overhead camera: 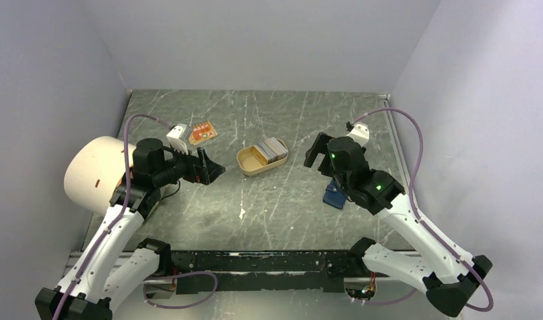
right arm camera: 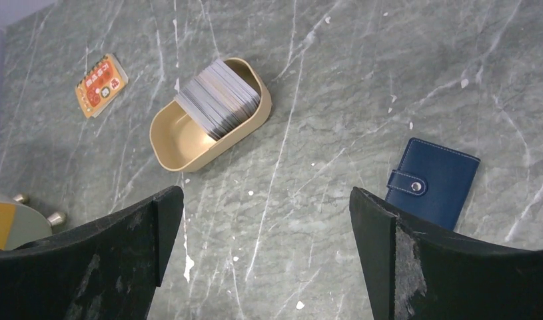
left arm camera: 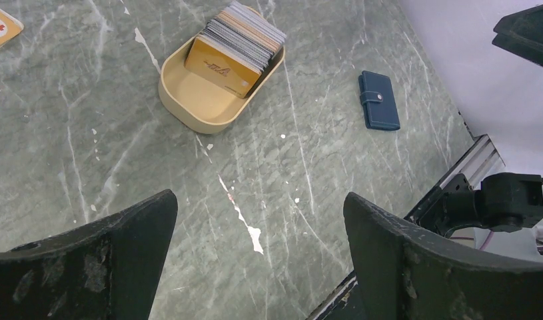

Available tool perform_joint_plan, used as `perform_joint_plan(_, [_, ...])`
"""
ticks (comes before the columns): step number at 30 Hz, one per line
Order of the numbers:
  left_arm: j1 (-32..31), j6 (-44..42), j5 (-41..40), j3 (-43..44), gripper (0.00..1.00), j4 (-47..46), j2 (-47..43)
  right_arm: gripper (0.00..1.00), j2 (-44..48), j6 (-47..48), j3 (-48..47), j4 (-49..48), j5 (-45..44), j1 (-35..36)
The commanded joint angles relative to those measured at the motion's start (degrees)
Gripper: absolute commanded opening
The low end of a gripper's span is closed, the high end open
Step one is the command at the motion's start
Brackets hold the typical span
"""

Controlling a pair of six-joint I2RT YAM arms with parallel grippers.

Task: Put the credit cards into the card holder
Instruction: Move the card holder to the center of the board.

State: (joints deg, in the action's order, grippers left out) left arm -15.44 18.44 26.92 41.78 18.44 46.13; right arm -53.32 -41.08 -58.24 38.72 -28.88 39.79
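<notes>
While the left pincer (left arm camera: 258,197), left of the tray (right arm camera: 172,143), and the right pincer (right arm camera: 265,191), right of it, both gape released and empty, the cards (right arm camera: 218,100) stand packed in the tray; the holder (right arm camera: 434,181) lies shut on the bench (overhead camera: 268,213), right of the tray.

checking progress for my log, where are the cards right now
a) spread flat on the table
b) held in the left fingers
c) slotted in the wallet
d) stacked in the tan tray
d: the cards stand packed on edge at one end of the tray, while the wallet lies snapped shut on the table, apart from it.
</notes>
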Motion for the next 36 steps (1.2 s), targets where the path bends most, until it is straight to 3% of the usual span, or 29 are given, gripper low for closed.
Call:
perform_joint_plan(1, [0.68,-0.39,-0.75,-0.34,1.0,-0.32,-0.6,1.0,0.47,0.24,0.14,-0.42,-1.34,-0.4])
perform_joint_plan(11, [0.65,-0.42,-0.83,-0.28,1.0,-0.15,-0.38,1.0,-1.88,-4.68,2.5,2.11,-2.93,-0.41])
perform_joint_plan(19, [0.6,-0.42,-1.29,-0.3,1.0,-0.13,-0.54,0.99,-11.48,-22.48,3.19,15.32,-9.79,-0.45])
perform_joint_plan(23, [0.65,-0.57,-1.22,-0.28,1.0,-0.18,-0.22,0.89,-17.8,-27.43,2.12,19.86,-11.96,-0.57])
perform_joint_plan(27, [0.6,-0.59,-1.55,-0.06,1.0,0.04,0.01,0.76,-20.62,-28.73,4.0,18.06,-14.25,-1.22])
perform_joint_plan(32, [0.59,-0.64,-1.28,-0.3,1.0,-0.15,-0.27,0.63,-23.15,-25.67,6.47,10.95,-15.92,-6.05])
perform_joint_plan(36, [0.59,-0.36,-1.76,-0.38,1.0,-0.02,-0.49,0.61,-24.24,-19.28,10.8,1.75,-9.37,-14.1])
